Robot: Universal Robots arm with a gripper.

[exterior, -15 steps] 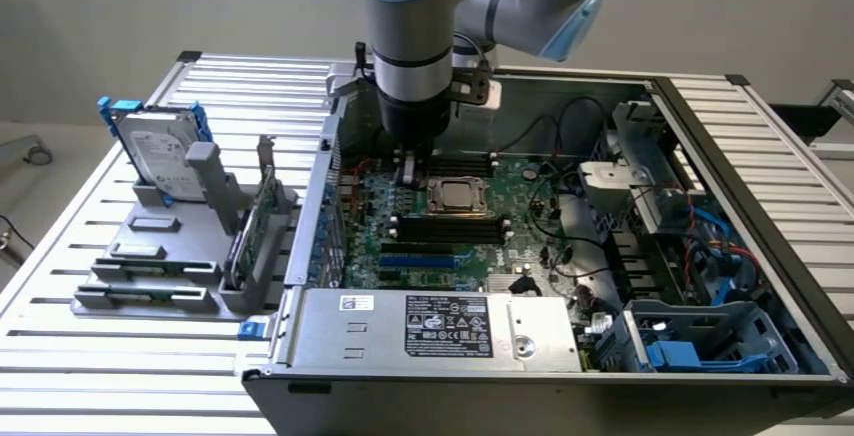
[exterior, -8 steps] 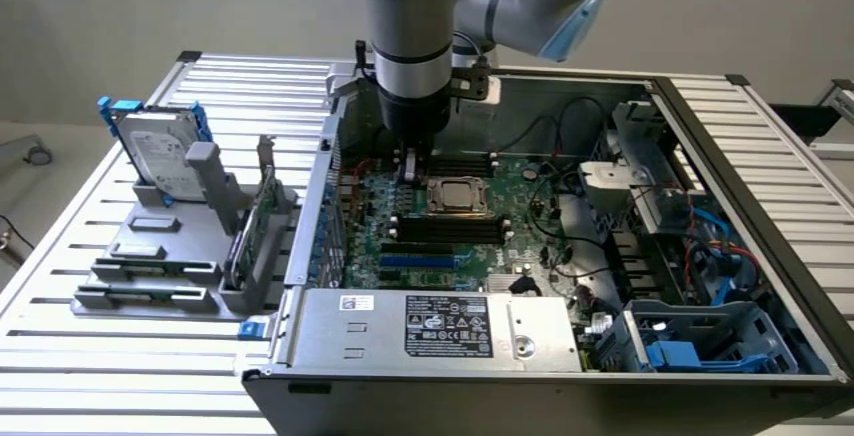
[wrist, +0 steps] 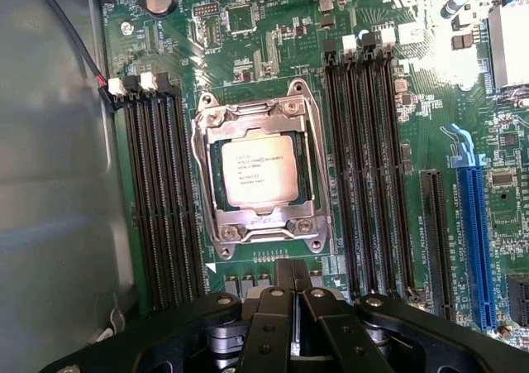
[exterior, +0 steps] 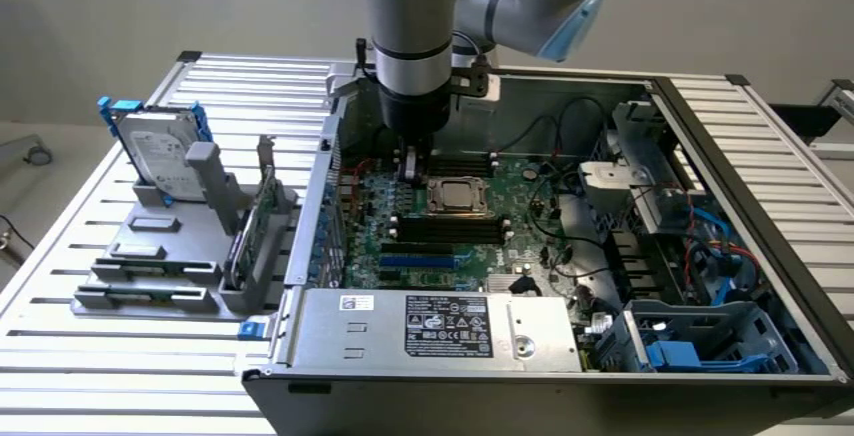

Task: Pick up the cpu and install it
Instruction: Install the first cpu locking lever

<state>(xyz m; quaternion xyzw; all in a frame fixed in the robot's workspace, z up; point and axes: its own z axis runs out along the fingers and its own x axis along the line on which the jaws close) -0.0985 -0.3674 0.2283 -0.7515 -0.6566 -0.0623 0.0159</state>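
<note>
Observing the small square silver-grey cpu (wrist: 259,169) lying flat inside the metal-framed socket (wrist: 261,177) amid the green motherboard (wrist: 273,50), between black memory slot banks (wrist: 157,199). We are seeing the black gripper (wrist: 288,284) hanging just beside the socket's edge, its fingers pressed together and holding nothing. The silver hard drive with blue brackets (exterior: 158,151) is standing well apart, on the exterior view's left.
</note>
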